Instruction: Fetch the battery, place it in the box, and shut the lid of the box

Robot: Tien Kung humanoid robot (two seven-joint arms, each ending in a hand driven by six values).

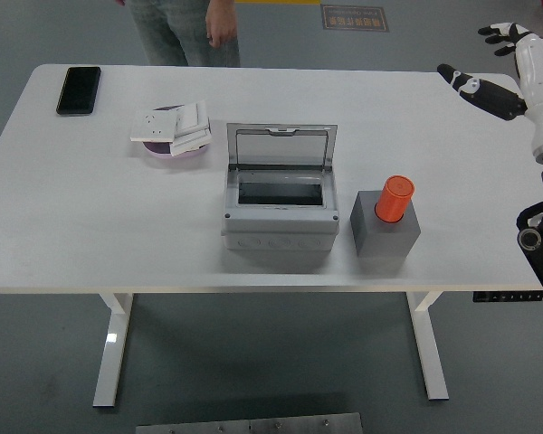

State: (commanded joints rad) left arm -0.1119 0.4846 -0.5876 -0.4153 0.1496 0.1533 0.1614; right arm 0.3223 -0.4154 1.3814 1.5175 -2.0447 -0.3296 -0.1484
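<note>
Box (279,206) sat mid-table, lid (281,146) propped up and compartment bare. Just right of it, orange battery (394,198) stood upright in its grey holder (385,231), untouched. Far right, right hand (500,65) hovered high over the table corner, fingers spread, gripping nothing. Could easily clip the battery sideways on a slanted reach and tip it.

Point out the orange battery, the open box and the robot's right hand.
orange battery (395,199), head view, on the side of the cylinder.
open box (279,231), head view, on its front wall.
right hand (490,80), head view, on the palm, fingers spread, holding nothing.
</note>
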